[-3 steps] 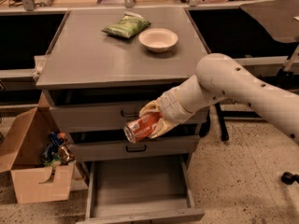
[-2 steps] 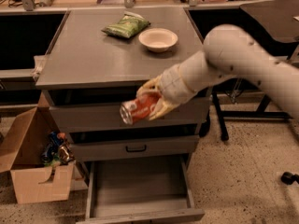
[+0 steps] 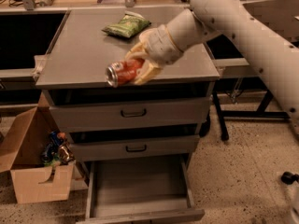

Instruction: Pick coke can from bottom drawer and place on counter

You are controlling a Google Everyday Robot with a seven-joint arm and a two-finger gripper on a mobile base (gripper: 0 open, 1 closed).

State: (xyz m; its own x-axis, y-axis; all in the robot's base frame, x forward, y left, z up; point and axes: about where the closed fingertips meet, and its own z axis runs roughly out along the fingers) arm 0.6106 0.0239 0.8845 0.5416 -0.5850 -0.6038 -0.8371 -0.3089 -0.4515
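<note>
My gripper (image 3: 136,64) is shut on the coke can (image 3: 122,73), a red-orange can with a silver end, held on its side. It hangs just above the front part of the grey counter (image 3: 84,55). My white arm reaches in from the upper right and hides the right back part of the counter. The bottom drawer (image 3: 139,190) stands pulled open at the foot of the cabinet, a wide low tray with nothing showing in it.
A green snack bag (image 3: 127,25) lies at the back middle of the counter. Two shut drawers with black handles (image 3: 133,112) sit below the top. A cardboard box (image 3: 32,167) with clutter stands on the floor at the left.
My gripper has lifted the can from in front of the drawers up to above the counter's front part. The arm now hides the white bowl that showed on the counter.
</note>
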